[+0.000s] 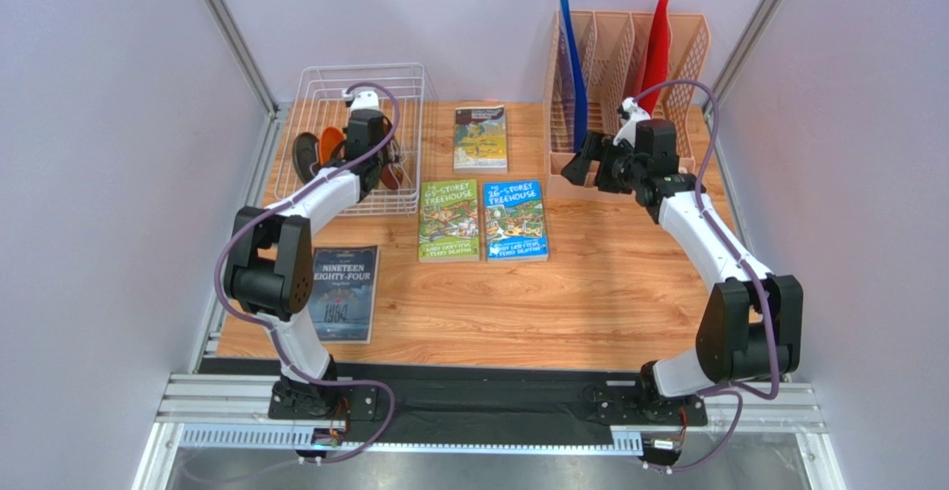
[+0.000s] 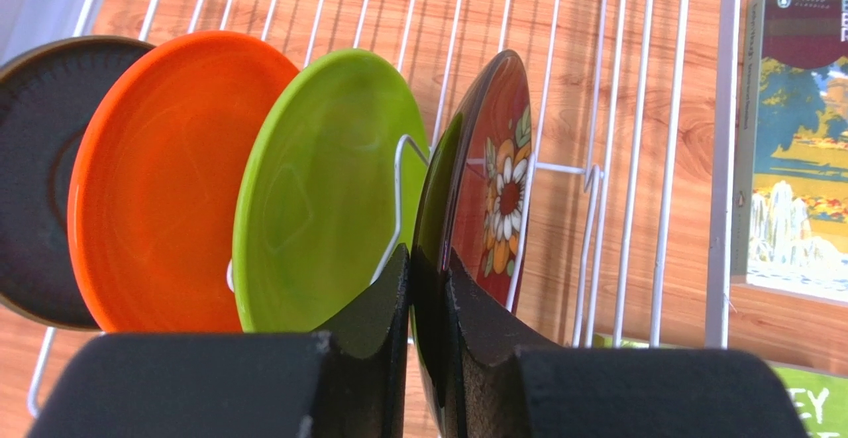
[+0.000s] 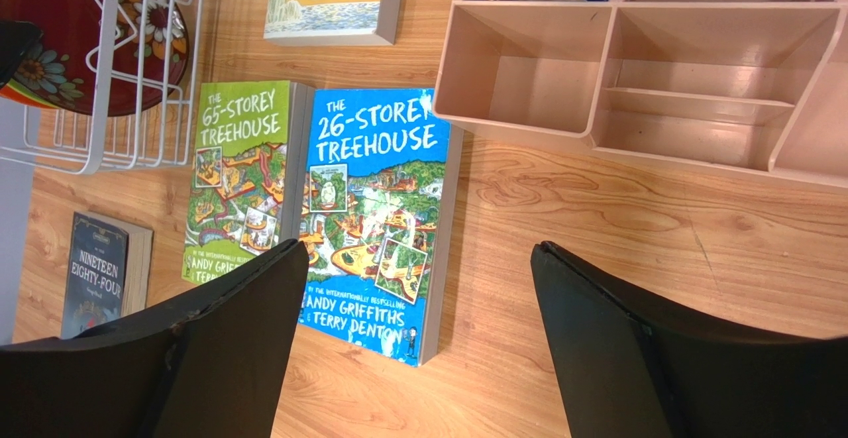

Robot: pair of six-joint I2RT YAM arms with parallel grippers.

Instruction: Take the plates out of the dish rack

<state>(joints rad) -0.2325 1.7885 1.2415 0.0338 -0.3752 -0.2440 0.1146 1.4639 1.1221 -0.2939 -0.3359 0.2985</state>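
The white wire dish rack (image 1: 407,84) stands at the back left. In the left wrist view four plates stand on edge in it: dark grey (image 2: 35,170), orange (image 2: 159,180), lime green (image 2: 323,180) and dark red patterned (image 2: 498,170). My left gripper (image 2: 430,269) is shut on the rim of the dark red plate, one finger on each face. In the top view it (image 1: 362,145) reaches into the rack. My right gripper (image 3: 418,269) is open and empty above the table, in front of the organizer (image 1: 579,168).
A peach slotted organizer (image 1: 629,79) with a blue and a red folder stands at the back right. Several books lie on the table: two Treehouse books (image 1: 482,220), one behind them (image 1: 480,138), and a dark one (image 1: 343,290) at the front left.
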